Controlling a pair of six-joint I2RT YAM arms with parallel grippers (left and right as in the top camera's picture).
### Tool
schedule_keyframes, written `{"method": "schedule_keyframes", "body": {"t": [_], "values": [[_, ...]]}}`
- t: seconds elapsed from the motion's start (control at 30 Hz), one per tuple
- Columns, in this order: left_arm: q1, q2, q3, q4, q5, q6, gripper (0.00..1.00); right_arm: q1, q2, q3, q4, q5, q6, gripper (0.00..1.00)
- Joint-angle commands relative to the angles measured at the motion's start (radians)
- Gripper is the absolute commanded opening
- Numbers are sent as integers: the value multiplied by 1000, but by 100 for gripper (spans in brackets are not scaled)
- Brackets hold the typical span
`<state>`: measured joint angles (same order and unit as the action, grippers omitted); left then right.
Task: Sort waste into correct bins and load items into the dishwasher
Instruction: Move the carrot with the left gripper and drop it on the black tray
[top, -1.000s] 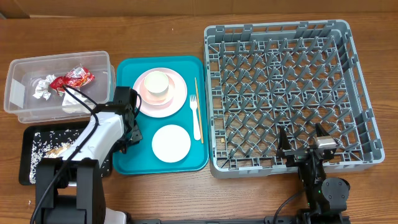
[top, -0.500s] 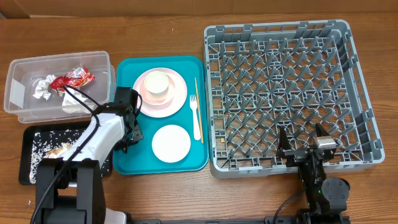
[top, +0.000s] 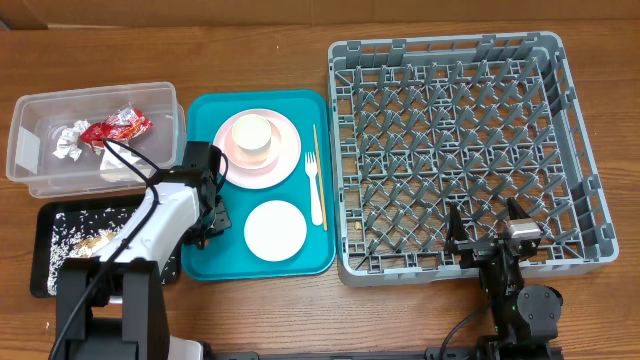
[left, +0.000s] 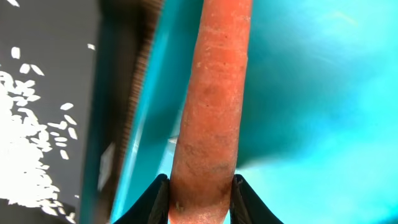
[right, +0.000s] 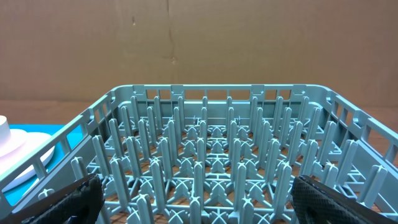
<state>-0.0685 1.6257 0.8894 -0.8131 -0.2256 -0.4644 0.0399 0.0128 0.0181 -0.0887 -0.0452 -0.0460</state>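
My left gripper is shut on the small orange carrot, low over the left edge of the teal tray, beside the black tray with white rice. In the overhead view it sits at the teal tray's left rim. The clear tub holds a crumpled napkin and the red wrapper. The pink plate carries a white bowl. A small white plate, the fork and the chopstick lie on the teal tray. My right gripper is open over the grey dish rack.
The black tray with rice and beige scraps lies at the front left, below the clear tub. The dish rack fills the right half of the table. My right arm stands at its front edge.
My left gripper has closed further on the carrot, at the teal tray's left rim. The right arm has not moved.
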Motion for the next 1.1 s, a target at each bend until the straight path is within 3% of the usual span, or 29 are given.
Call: {"method": "schedule_keyframes", "body": {"t": [0.0,0.27,0.37,0.5,0.8,1.07], "values": [[5,-92,19,-2,113,51,8,-2,-8,-10,8,-2,-3,100],[5,-220,19,-46,199,68,6,-2,-8,-10,8,-2,-3,100],[6,-251,21,-54,163,56,6,-2,-8,-10,8,-2,-3,100],[45,-302,47,-104,83,-50,7,-2,-8,-10,8,-2,-3,100],[302,-422,64,-129,100,-83,4,-2,-8,-10,8,-2,-3,100],[546,-413,47,-71,122,-154,4,-2,-8,-10,8,-2,-3,100]]}}
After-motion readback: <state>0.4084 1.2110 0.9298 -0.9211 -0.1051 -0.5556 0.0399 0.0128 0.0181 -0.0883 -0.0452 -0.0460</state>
